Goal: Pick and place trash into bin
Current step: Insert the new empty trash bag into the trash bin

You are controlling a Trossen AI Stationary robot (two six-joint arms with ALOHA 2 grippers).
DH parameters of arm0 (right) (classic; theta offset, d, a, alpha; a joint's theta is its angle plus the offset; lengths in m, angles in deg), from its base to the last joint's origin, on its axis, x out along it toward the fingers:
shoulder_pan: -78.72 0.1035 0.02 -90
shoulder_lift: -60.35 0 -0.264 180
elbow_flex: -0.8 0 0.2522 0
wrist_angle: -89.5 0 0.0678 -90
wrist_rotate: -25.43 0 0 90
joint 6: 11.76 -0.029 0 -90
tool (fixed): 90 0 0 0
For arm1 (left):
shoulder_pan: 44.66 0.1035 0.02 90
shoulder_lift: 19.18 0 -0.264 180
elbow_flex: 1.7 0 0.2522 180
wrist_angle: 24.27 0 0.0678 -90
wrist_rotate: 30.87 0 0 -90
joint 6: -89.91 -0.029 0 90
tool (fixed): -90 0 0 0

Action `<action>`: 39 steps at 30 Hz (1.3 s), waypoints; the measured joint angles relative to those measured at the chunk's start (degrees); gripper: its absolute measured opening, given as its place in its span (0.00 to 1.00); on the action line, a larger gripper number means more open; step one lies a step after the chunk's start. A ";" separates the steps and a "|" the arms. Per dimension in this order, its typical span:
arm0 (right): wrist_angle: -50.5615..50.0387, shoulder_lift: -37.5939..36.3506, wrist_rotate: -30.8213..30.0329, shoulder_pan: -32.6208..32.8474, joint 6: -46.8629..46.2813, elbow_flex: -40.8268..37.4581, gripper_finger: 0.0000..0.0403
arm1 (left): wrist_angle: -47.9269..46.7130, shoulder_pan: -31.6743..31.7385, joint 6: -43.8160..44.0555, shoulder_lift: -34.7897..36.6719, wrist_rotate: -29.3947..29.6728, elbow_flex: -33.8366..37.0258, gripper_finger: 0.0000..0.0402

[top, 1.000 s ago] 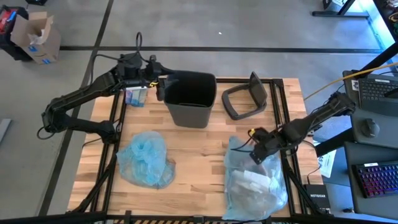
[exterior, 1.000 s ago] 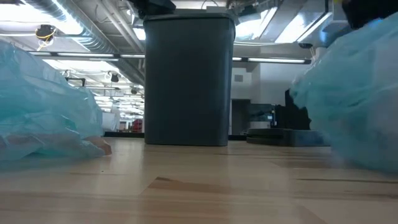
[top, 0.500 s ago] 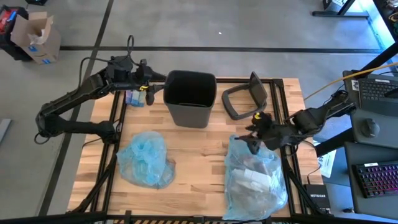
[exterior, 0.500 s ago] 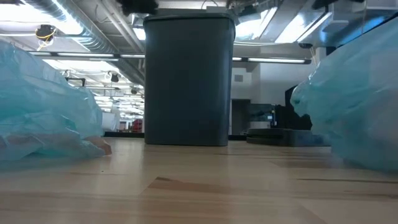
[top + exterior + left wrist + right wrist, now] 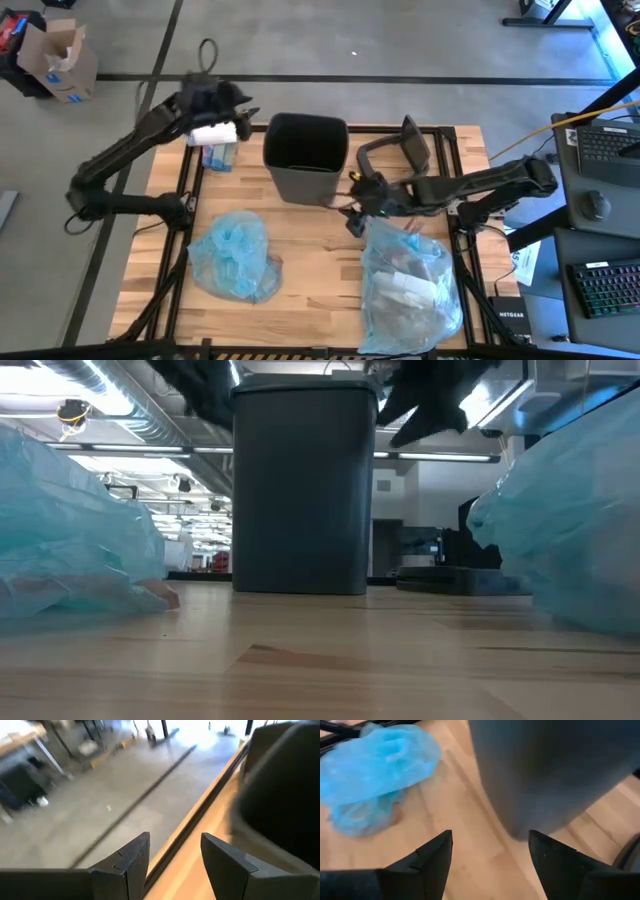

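Observation:
The dark grey bin (image 5: 305, 158) stands upright on the far middle of the table, with no liner showing; in the low view the bin (image 5: 303, 490) fills the centre. A light blue bag (image 5: 410, 285) holding white and brown trash lies at the near right. A second, crumpled blue bag (image 5: 235, 255) lies at the near left. My left gripper (image 5: 243, 118) hovers open beside the bin's far left corner, with nothing between its fingers (image 5: 172, 840). My right gripper (image 5: 350, 208) hangs open just off the bin's near right corner, facing the bin wall (image 5: 490, 837).
The grey lid (image 5: 395, 155) lies right of the bin, its flap raised. A small blue-and-white box (image 5: 218, 155) sits at the far left edge. Bare wood (image 5: 320, 250) shows between the two bags. Desks with keyboards stand beyond the right edge.
My right gripper has left the top of the right bag and swung toward the table's left and far edge, up to the bin's near right corner. My left gripper has drawn back from the bin's left rim toward the far left edge. The right bag has settled.

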 joint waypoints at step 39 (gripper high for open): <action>11.18 5.74 -2.06 -25.52 25.08 0.00 0.63 | -19.81 -2.29 -2.33 -7.30 -29.52 0.07 0.42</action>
